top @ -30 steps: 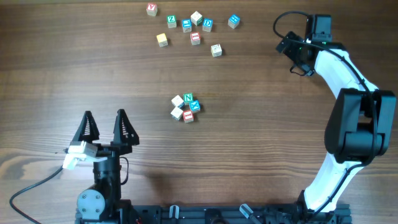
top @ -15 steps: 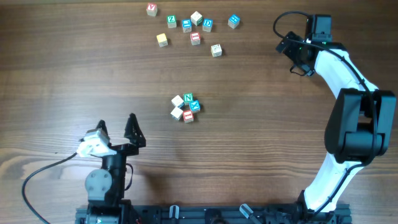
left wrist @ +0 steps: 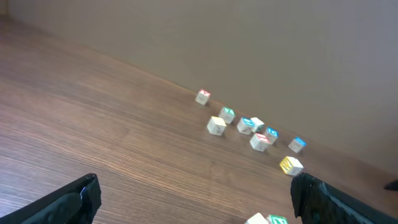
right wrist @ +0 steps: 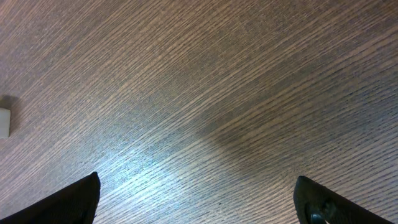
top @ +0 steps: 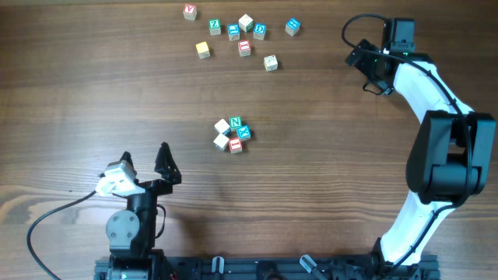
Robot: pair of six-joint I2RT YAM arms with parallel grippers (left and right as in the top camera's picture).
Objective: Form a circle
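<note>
We saw the circle (top: pixel 233 134), five tight cubes: green N, blue, red, pale; left end effector (top: pixel 145 155), right end effector (right wrist: pixel 196 186) wide.

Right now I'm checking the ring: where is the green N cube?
In the overhead view, the green N cube sits mid-table at the far edge of the tight ring, between a pale cube and a blue cube.

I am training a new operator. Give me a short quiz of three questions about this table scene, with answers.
1. True or false: the tight ring of small wooden letter cubes touches the left arm's black fingers.
2. The "N" face in that ring is: A green, B yellow, C black.
3. Fill in: the left arm's black fingers and the right arm's black fingers stand ____, holding nothing.
Key: 1 false; 2 A; 3 open.
</note>
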